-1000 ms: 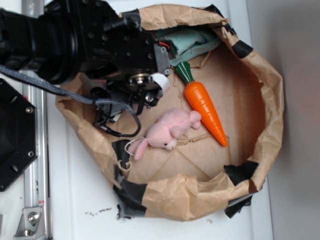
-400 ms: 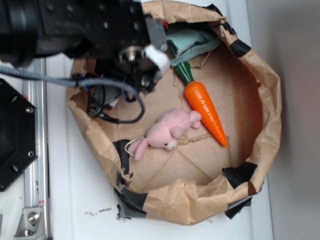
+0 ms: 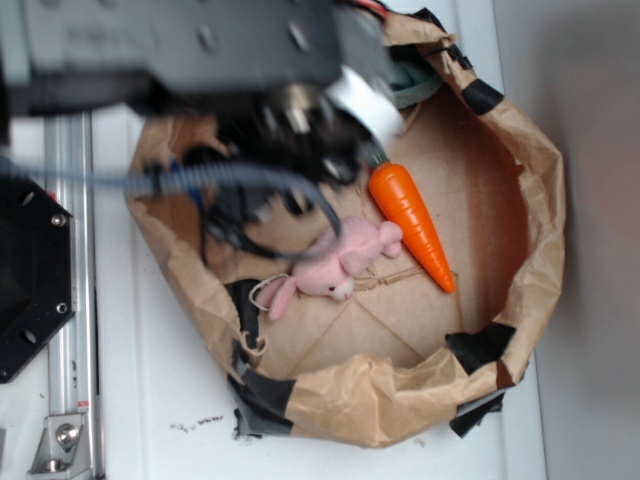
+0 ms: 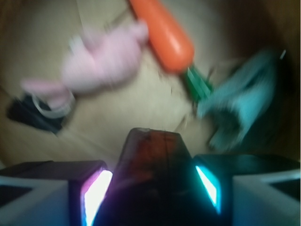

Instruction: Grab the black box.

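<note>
In the wrist view the black box [image 4: 153, 169] fills the gap between my lit fingers [image 4: 96, 193], dark and glossy with a reddish sheen. My gripper [image 4: 153, 188] is shut on the box and holds it above the bag's floor. From the exterior view the blurred arm and gripper [image 3: 300, 125] hang over the upper left of the brown paper bag [image 3: 380, 395], and the arm hides the box there.
A pink plush bunny [image 3: 335, 262] and an orange carrot [image 3: 410, 220] lie on the bag's floor, right of the gripper. A teal cloth [image 4: 240, 99] sits at the bag's far wall. A black hexagonal plate [image 3: 30, 270] is outside, left.
The arm has swept to the right over the bag and looks larger and more blurred. Bunny and carrot have not moved.
</note>
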`<state>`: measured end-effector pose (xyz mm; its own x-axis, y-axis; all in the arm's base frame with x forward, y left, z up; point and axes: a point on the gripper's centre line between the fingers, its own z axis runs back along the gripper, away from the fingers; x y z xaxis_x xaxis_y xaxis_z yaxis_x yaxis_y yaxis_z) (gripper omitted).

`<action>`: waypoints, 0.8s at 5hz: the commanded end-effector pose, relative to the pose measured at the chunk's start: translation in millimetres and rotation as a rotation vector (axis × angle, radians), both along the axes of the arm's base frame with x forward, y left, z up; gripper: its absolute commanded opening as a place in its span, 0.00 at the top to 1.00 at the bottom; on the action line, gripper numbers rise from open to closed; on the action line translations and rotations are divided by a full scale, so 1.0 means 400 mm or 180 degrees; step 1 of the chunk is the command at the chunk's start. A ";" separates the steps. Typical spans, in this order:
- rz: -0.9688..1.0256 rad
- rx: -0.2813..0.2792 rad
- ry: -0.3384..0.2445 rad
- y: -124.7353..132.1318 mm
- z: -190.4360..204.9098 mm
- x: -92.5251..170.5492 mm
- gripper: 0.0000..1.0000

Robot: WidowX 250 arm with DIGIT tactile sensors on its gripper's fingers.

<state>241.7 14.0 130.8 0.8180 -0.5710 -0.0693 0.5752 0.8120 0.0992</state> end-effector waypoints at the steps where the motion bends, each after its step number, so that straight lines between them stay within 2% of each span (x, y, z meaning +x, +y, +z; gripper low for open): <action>1: 0.1191 -0.0074 0.0282 -0.099 0.080 0.084 1.00; 2: 0.1326 -0.0277 0.0191 -0.076 0.089 0.060 1.00; 3: 0.1354 -0.0295 -0.0279 -0.044 0.109 0.000 1.00; 4: 0.1431 -0.0338 -0.0436 -0.027 0.142 -0.020 1.00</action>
<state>227.5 2.0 179.8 0.9836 -0.1699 0.0608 0.1671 0.9847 0.0490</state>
